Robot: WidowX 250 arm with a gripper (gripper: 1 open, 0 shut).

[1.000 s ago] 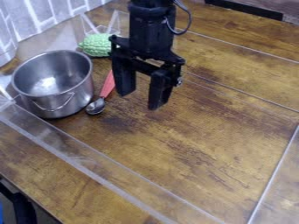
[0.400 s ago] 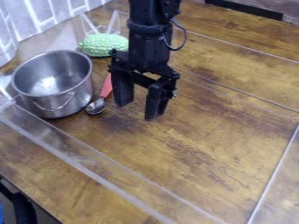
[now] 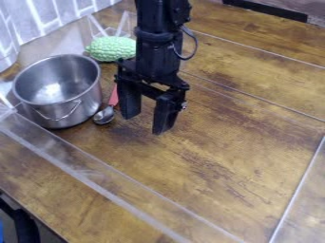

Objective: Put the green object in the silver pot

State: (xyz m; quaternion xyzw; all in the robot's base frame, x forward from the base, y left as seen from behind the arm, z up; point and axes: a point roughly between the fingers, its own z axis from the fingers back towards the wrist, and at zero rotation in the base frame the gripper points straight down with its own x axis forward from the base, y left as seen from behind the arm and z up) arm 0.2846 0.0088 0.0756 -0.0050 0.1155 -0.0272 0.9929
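The spoon [image 3: 105, 115], its red handle partly hidden by the claw [image 3: 147, 112], is seen just beside the silver pot [image 3: 59, 91]. Nothing is seen inside the pot. The green pad [image 3: 112, 48] is seen behind the arm, near the pot. The claw is held released, its fingers spread above the table [image 3: 216, 171].

Soft daylight from upper left, faint tabletop sheen, slightly grainy softness
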